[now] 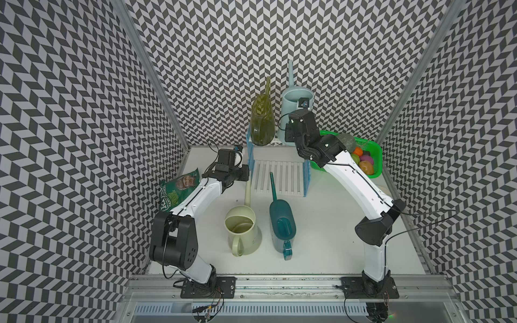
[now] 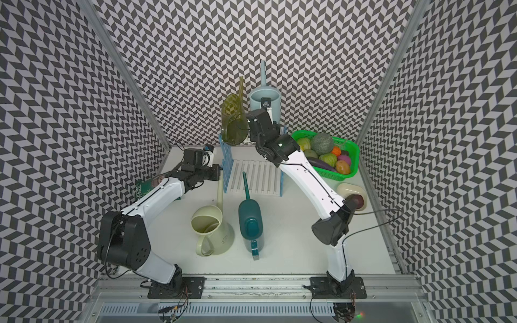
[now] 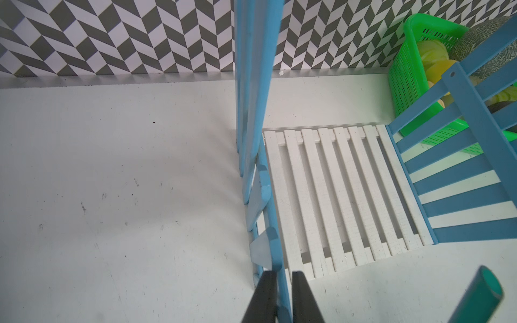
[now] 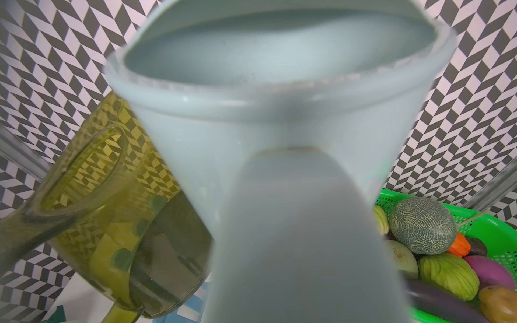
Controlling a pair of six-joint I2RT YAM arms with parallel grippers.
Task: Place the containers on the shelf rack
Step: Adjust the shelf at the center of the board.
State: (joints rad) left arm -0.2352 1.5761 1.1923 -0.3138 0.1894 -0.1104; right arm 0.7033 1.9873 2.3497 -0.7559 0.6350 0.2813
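White tabletop (image 1: 321,237), scuffed, enclosed by black-and-white chevron walls (image 1: 84,112). Shelf rack (image 1: 279,179) noted at frame centre in both top views. Olive can (image 1: 261,123) and pale blue can (image 1: 291,107) are set on its upper shelf. Cream can (image 1: 249,232) and teal can (image 1: 282,221) are stood lower centre on the tabletop. Left fingers (image 3: 263,296) are clenched on the rack's blue side panel. Right fingers (image 1: 303,103) are seen at the pale blue can's rim by its handle; grasp or release cannot be told.
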